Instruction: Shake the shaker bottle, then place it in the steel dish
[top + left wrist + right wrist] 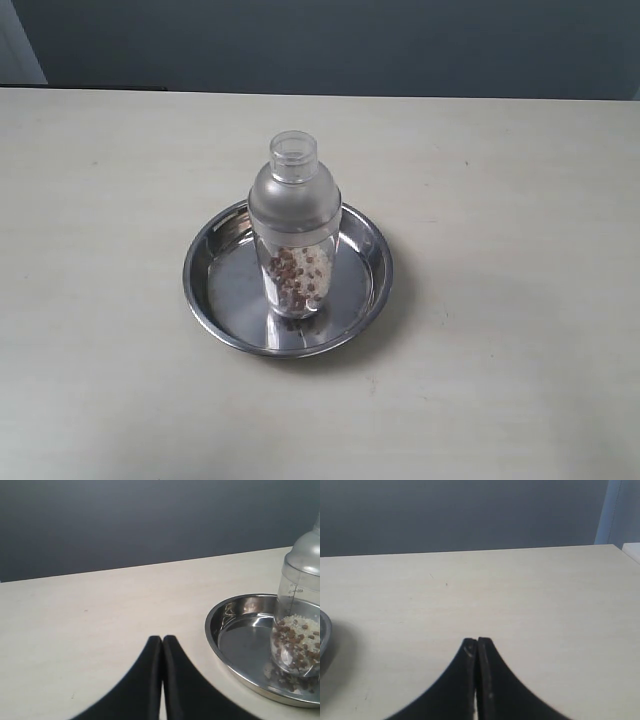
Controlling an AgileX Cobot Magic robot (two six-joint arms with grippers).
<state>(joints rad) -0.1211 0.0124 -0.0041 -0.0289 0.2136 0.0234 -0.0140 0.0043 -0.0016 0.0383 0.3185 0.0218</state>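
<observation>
I see the shaker bottle (294, 232) upright in the steel dish (215, 292), both my left claw (162, 639) and right claw (477, 641) pressed closed, empty.

- The right hand (477, 642) has its two black fingers (488, 680) pressed flat together, with only a thin seam between them and nothing held.
- The hand hangs over a pale, cream-coloured surface (530, 610) with a faint wood grain and a few tiny dark specks.
- Only a narrow curved sliver of the steel dish (323, 631) shows, cut off by the picture's edge; a soft shadow lies on the surface beside it, well apart from the fingers.
- A dark grey-blue wall (460, 515) stands beyond the surface's far edge.
- A lighter blue vertical panel (622, 510) adjoins the wall at one side.
</observation>
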